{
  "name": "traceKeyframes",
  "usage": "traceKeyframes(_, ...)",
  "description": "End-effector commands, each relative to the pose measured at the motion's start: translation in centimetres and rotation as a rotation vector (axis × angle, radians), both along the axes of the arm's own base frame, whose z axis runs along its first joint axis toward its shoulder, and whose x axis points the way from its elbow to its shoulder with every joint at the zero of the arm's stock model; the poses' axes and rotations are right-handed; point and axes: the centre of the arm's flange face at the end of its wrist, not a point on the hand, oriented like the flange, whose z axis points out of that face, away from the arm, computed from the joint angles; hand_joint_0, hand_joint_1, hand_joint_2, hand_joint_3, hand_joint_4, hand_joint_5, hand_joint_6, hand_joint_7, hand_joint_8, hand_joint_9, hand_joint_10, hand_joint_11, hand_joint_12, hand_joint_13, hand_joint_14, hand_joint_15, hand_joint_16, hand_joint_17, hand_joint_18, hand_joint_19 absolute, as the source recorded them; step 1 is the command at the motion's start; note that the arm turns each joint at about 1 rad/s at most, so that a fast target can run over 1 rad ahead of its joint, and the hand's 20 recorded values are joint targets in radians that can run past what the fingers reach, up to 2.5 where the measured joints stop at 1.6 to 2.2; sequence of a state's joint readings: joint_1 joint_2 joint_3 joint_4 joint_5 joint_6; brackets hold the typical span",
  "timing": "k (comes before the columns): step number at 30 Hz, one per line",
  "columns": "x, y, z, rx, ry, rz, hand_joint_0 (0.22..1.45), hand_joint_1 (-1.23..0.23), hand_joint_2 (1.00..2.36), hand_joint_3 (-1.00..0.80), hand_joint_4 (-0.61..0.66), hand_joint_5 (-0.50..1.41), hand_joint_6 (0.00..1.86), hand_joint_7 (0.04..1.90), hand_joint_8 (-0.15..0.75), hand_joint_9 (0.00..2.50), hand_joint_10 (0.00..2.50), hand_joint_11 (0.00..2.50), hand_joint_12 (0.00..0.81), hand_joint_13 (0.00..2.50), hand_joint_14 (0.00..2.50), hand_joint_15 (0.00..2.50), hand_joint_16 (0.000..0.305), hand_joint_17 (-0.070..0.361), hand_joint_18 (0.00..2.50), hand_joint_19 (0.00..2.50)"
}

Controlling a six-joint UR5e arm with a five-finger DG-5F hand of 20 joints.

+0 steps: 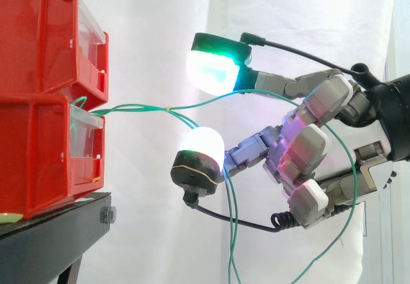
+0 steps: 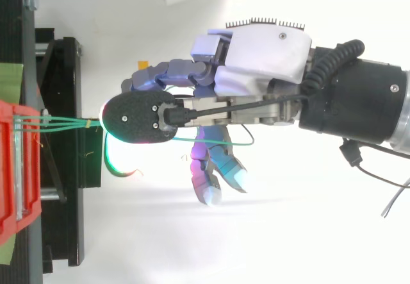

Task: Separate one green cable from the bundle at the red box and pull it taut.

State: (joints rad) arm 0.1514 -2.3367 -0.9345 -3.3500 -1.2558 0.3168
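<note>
Green cables (image 1: 138, 108) run from the red bin (image 1: 38, 149) at 9 o'clock, passing ungripped between the open hand's (image 1: 306, 144) spread pads (image 1: 211, 69).

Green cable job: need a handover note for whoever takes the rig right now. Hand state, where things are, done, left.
Hand: open, with its pads spread above and below the green cables. Nothing looks pinched.
Cables: they leave the lower red bin and run level to a small tie, then pass between the pads. One carries on toward the palm and loops down; the rest hang slack.
Done: the hand is at the bundle and straddles it.
Left: single out one cable, pinch it, and pull it away from the bin until taut.
</note>
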Motion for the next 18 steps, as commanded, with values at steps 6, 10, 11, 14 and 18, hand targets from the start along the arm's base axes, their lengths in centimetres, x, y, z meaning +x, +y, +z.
traceKeyframes(6,0.8,1.1,-1.5,-0.012,-0.010,0.005,0.39,-0.50,1.00,-0.50,0.17,0.14,0.50,1.33,0.236,2.13,0.02,0.42,0.441,1.68,0.02,0.57,0.081,0.183,1.57,0.29)
traceKeyframes(10,1.3,1.6,-2.0,-0.008,-0.030,0.007,0.39,-0.50,1.00,-0.50,0.17,0.14,0.50,1.34,0.237,2.12,0.02,0.41,0.443,1.68,0.02,0.57,0.082,0.184,1.58,0.29)
traceKeyframes(11,1.3,1.6,-2.0,-0.008,-0.030,0.007,0.39,-0.50,1.00,-0.50,0.17,0.14,0.50,1.34,0.238,2.12,0.02,0.41,0.441,1.68,0.02,0.56,0.082,0.185,1.58,0.29)
traceKeyframes(14,1.6,1.7,-1.4,-0.001,-0.047,0.009,0.39,-0.50,1.00,-0.50,0.17,0.14,0.50,1.34,0.236,2.12,0.02,0.40,0.443,1.68,0.02,0.56,0.082,0.184,1.58,0.29)
traceKeyframes(18,1.8,1.7,-0.7,0.000,-0.053,0.012,0.39,-0.50,1.00,-0.50,0.16,0.14,0.50,1.34,0.243,2.12,0.02,0.41,0.445,1.67,0.02,0.56,0.082,0.184,1.58,0.29)
